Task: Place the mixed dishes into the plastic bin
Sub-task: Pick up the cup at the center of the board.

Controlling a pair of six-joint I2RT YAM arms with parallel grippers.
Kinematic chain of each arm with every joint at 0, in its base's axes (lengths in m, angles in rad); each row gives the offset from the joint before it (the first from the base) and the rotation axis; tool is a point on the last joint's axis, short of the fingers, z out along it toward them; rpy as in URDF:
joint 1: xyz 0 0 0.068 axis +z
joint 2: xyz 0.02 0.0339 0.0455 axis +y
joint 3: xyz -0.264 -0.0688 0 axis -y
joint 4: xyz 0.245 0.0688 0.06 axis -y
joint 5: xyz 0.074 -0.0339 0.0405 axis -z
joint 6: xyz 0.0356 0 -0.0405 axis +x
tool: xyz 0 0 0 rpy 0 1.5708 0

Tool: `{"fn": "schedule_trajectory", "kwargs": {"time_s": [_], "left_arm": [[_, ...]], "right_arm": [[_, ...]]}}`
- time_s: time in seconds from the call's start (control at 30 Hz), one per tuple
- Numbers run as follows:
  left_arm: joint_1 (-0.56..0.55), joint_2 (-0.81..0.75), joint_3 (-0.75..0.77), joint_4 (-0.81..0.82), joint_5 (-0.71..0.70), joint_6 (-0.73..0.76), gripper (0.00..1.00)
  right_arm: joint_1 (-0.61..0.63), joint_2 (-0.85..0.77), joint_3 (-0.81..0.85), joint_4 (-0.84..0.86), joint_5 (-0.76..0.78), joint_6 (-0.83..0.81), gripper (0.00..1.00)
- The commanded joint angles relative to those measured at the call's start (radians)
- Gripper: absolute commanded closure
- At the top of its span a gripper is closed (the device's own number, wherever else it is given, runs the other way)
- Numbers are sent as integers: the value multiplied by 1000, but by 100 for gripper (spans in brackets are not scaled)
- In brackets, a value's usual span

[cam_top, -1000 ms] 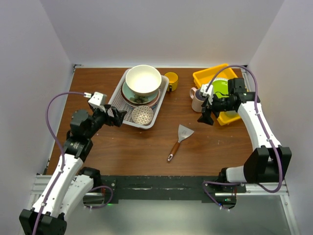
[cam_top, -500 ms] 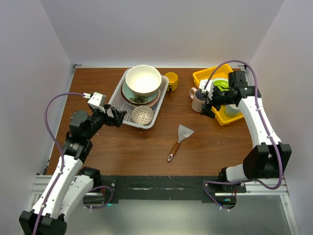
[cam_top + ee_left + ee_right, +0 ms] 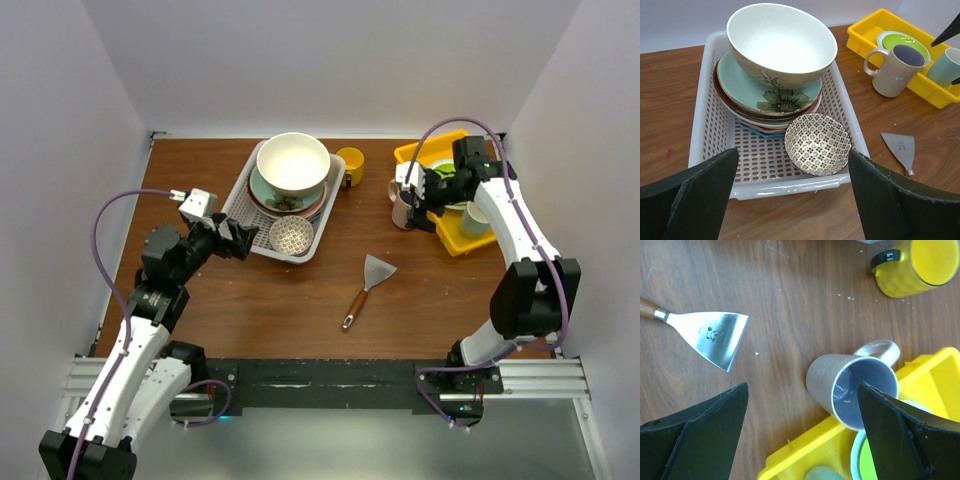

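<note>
The white plastic bin holds a stack of plates with a pale green flowered plate on top. The large cream bowl sits on the stack and the small patterned bowl lies at the bin's near end. My left gripper is open and empty at the bin's near rim. The yellow mug stands right of the bin. The purple-lined cream mug stands against the yellow tray. My right gripper is open and hovers above this mug.
The yellow tray at the right holds a lime-green plate and a pale teal cup. A wooden-handled metal spatula lies mid-table. White walls close in the table on three sides.
My right gripper has moved back to above the cream mug. The left arm and the dishes have not moved.
</note>
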Motion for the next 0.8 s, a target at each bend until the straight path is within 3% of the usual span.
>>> {"fn": "schedule_trajectory", "kwargs": {"time_s": [0.0,0.37,0.77], "left_arm": [[4,-10,0,24,0,23,4],[4,-11,0,24,0,21,4],[4,-13,0,22,0,24,3]], "right_arm": [[22,33,44,-5,28,-68,6],[29,111,44,113,117,24,8],[38,177,39,190,152,93,21]]}}
